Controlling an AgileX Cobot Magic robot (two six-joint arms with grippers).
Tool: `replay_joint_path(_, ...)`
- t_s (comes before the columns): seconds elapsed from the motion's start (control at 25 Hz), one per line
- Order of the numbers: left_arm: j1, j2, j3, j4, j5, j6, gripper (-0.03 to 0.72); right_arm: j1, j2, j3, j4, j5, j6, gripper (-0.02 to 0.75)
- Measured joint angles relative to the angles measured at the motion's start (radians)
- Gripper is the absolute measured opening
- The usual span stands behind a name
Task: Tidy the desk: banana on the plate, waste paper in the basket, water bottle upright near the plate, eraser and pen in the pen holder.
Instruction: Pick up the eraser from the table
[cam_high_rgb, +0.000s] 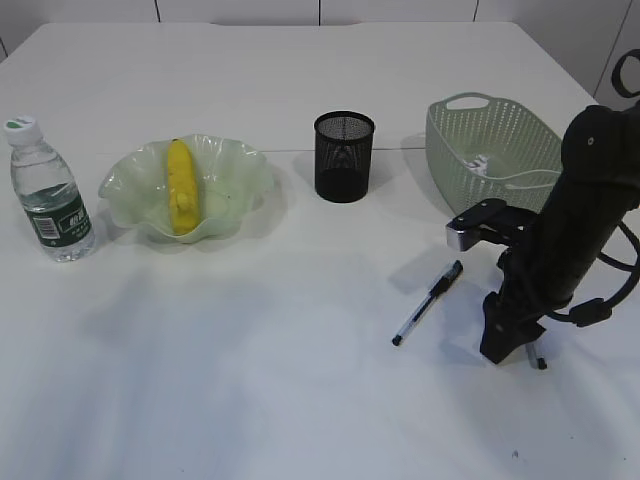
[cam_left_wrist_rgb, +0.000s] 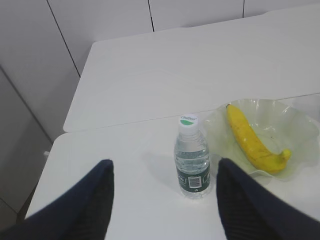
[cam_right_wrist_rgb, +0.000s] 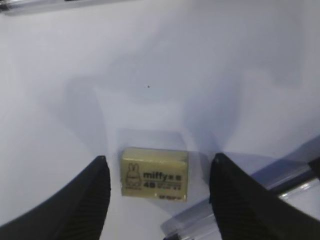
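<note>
A yellow eraser (cam_right_wrist_rgb: 155, 174) printed "miffy" lies on the table between the fingers of my right gripper (cam_right_wrist_rgb: 160, 165). That gripper is open, with a gap on each side of the eraser. In the exterior view the right gripper (cam_high_rgb: 497, 345) points down at the table and hides the eraser. A black-capped pen (cam_high_rgb: 428, 302) lies just left of it. The banana (cam_high_rgb: 181, 186) lies on the green plate (cam_high_rgb: 125, 180). The water bottle (cam_high_rgb: 50, 195) stands upright to the plate's left. My left gripper (cam_left_wrist_rgb: 162, 200) is open and empty, short of the bottle (cam_left_wrist_rgb: 192, 157).
The black mesh pen holder (cam_high_rgb: 344, 155) stands mid-table. The green basket (cam_high_rgb: 495, 150) at the right holds a bit of white paper (cam_high_rgb: 481, 163). A clear pen barrel (cam_right_wrist_rgb: 235, 212) lies right beside the eraser, close to the right finger.
</note>
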Motion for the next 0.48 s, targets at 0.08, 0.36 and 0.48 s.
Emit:
replay_joint_path(0.08, 0.000, 0.000, 0.000, 0.000, 0.000, 0.000, 0.456, 0.000, 0.000, 0.000, 0.001, 0.013, 0.002, 0.473)
replay_joint_path(0.36, 0.000, 0.000, 0.000, 0.000, 0.002, 0.000, 0.456, 0.000, 0.000, 0.000, 0.003, 0.020, 0.007, 0.449)
replay_joint_path(0.48, 0.000, 0.000, 0.000, 0.000, 0.002, 0.000, 0.456, 0.000, 0.002, 0.000, 0.003, 0.020, 0.007, 0.405)
